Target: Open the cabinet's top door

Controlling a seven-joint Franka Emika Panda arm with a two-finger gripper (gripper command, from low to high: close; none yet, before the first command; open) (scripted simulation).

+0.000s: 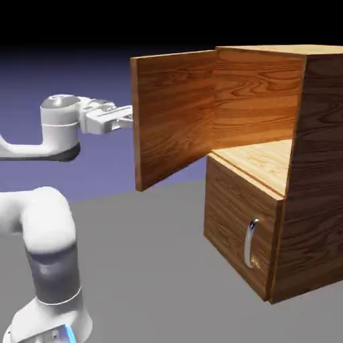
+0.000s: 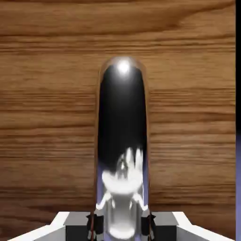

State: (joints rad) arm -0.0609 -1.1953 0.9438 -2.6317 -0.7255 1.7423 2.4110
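One gripper (image 2: 121, 227), ours, is clamping the door's silver handle (image 2: 122, 141) at the exterior view's left; rightward, the top door (image 1: 175, 117) is standing wide open from the cabinet (image 1: 242, 224). We should be keeping the hand steady, then releasing squarely before retreating.

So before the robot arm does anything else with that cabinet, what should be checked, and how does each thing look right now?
1. Top door swung out from the cabinet: ok, it stands wide open.
2. Gripper closed on the door's silver handle: ok, a fingertip sits against each side.
3. Upper compartment's inside in view: ok, its floor and back show.
4. Lower door left shut: ok, it sits closed, its curved handle free.
5. Room behind the arm for more pulling: cannot tell, the picture's edge cuts off part of the arm.
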